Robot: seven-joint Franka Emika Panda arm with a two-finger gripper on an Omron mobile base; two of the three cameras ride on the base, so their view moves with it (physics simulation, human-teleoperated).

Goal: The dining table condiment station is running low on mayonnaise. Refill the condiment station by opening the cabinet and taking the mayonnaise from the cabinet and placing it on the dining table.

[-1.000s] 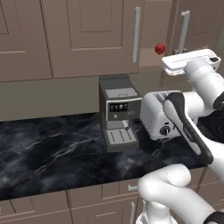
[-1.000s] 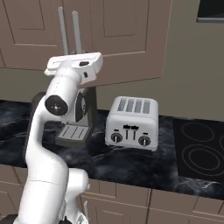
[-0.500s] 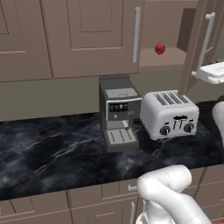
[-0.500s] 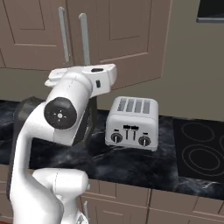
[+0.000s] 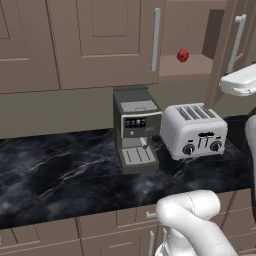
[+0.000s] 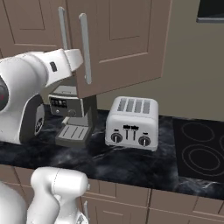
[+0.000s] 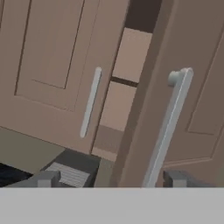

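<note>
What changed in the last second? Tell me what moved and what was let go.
The right cabinet door has swung out wide, pulled by its handle, opening up the shelf with the small red object. The gripper was shut on that handle; now its fingertips stand apart on either side of the bar, so it has let go. The arm drew back to the right. The coffee machine, toaster and left door stayed put.

Left base view looked forward-down from behind arm's left; right base view same from right. Both shared toaster (image 5: pixel 194 130) (image 6: pixel 133 122), coffee machine (image 5: pixel 135 128) (image 6: pixel 71 114), black marble counter (image 5: pixel 60 165) (image 6: pixel 131 164), cabinet (image 5: pixel 105 40) (image 6: pixel 127 39). Hand view sat close to cabinet (image 7: pixel 57 65), facing open door's bar handle (image 7: pixel 168 127).
</note>
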